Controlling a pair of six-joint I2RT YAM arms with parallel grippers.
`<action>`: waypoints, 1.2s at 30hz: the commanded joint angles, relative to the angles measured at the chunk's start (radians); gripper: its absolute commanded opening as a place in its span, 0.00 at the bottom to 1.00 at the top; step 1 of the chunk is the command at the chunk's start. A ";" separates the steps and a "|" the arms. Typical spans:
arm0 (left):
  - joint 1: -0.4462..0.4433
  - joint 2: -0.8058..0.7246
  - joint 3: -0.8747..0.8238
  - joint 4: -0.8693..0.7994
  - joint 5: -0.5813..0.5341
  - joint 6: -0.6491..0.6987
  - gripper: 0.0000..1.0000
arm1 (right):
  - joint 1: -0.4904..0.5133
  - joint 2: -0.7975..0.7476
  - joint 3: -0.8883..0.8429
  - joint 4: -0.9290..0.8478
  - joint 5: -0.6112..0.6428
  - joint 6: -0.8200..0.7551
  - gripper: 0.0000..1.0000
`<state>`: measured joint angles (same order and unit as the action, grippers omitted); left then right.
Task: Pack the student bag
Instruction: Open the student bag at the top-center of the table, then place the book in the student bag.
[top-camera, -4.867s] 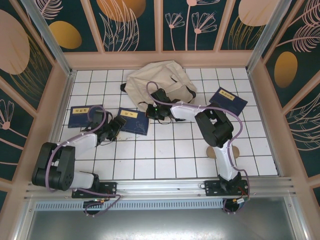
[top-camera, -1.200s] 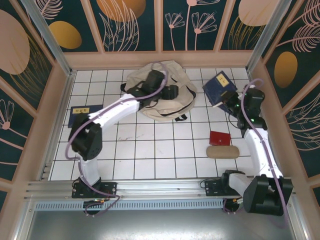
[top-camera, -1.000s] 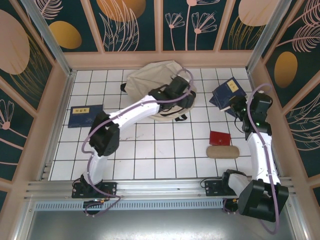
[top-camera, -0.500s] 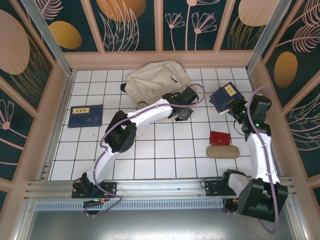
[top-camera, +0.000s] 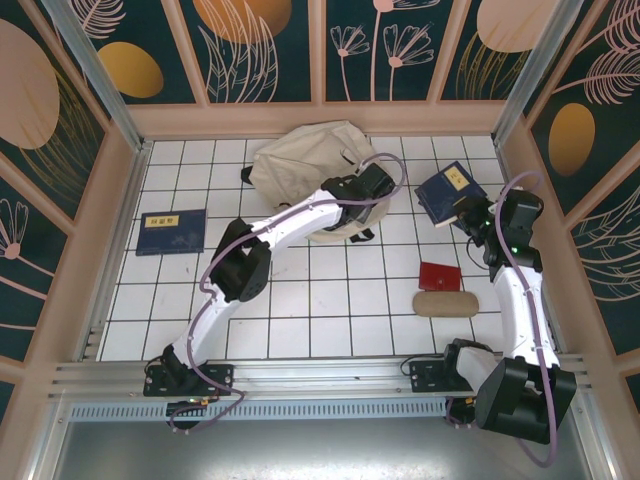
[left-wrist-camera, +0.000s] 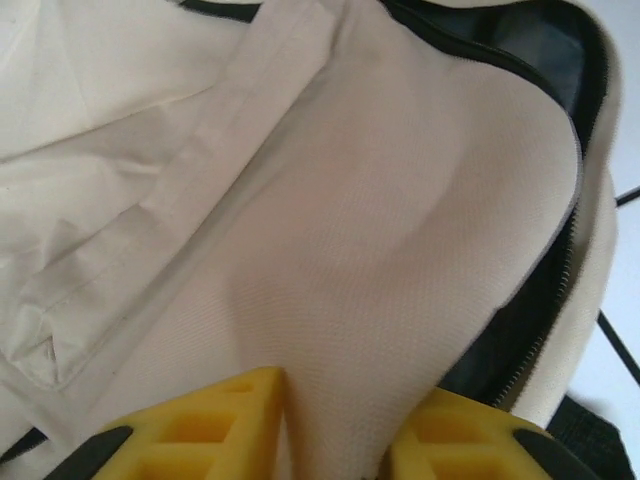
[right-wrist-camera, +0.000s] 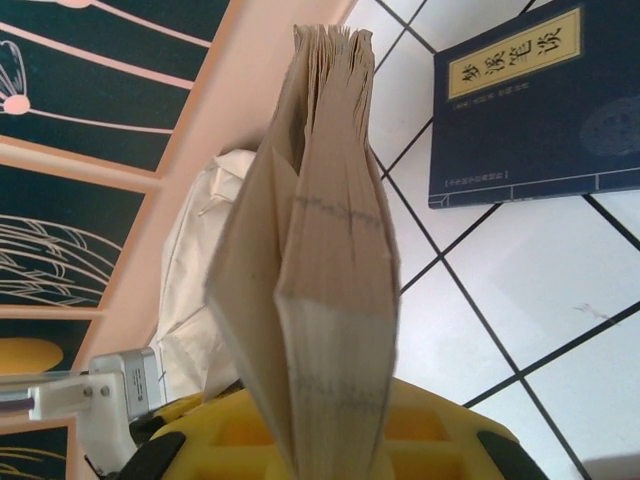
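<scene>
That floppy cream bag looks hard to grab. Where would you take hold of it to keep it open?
Pinch the loose flap of the bag beside its open zipper, coming from the mouth side. The cloth there folds up thin enough for two fingers; the left gripper has such a fold between its fingers.

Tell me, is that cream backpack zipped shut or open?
Open. In the left wrist view the student bag shows parted zipper teeth with dark lining between, and the left gripper pinches its flap.

place: robot lab cell | evidence: panelled walls, tiled table, aluminium rail
</scene>
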<state>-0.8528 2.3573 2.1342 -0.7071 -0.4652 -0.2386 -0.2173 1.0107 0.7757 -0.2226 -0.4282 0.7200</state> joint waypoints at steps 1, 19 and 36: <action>0.037 -0.053 0.011 -0.001 0.008 -0.010 0.07 | -0.004 -0.008 -0.011 0.072 -0.089 0.007 0.00; 0.053 -0.219 0.097 0.141 -0.145 0.018 0.00 | 0.352 0.108 -0.165 0.367 -0.308 0.093 0.00; 0.053 -0.217 0.146 0.142 -0.123 -0.010 0.00 | 0.672 0.656 0.104 0.895 0.247 0.377 0.00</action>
<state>-0.7975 2.1628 2.2105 -0.6178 -0.5812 -0.2226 0.4068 1.6043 0.7940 0.4965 -0.3408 1.0611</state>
